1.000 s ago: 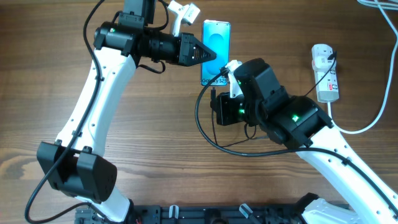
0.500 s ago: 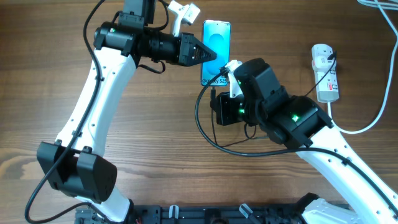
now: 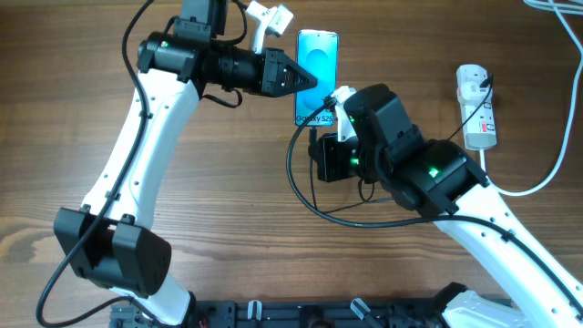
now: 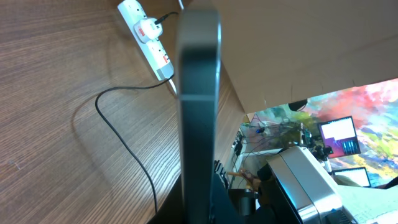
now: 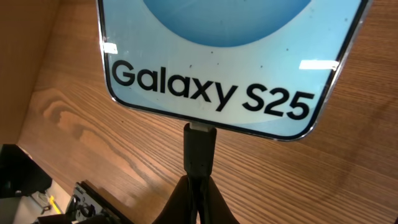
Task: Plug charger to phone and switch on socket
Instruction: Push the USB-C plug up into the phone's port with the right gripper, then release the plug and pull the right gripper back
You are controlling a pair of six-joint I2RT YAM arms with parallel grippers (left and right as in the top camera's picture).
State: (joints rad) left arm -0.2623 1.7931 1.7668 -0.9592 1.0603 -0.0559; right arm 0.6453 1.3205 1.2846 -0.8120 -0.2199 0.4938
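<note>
The phone (image 3: 316, 64), cyan screen with "Galaxy S25" text (image 5: 211, 93), is held up above the wooden table. My left gripper (image 3: 305, 80) is shut on its left edge; the left wrist view shows the phone edge-on (image 4: 198, 106). My right gripper (image 5: 199, 186) is shut on the charger's dark connector (image 5: 199, 149), whose tip meets the phone's lower edge. The thin black cable (image 3: 301, 196) loops under my right arm and also shows in the left wrist view (image 4: 124, 134). The socket (image 3: 476, 107), a white power strip, lies at the right with a plug in it (image 4: 149, 28).
A thick white cord (image 3: 556, 164) runs from the strip off the right edge. My right arm's body (image 3: 410, 164) covers the table to the lower right of the phone. The table's edge and a cluttered room show in the left wrist view (image 4: 298, 149).
</note>
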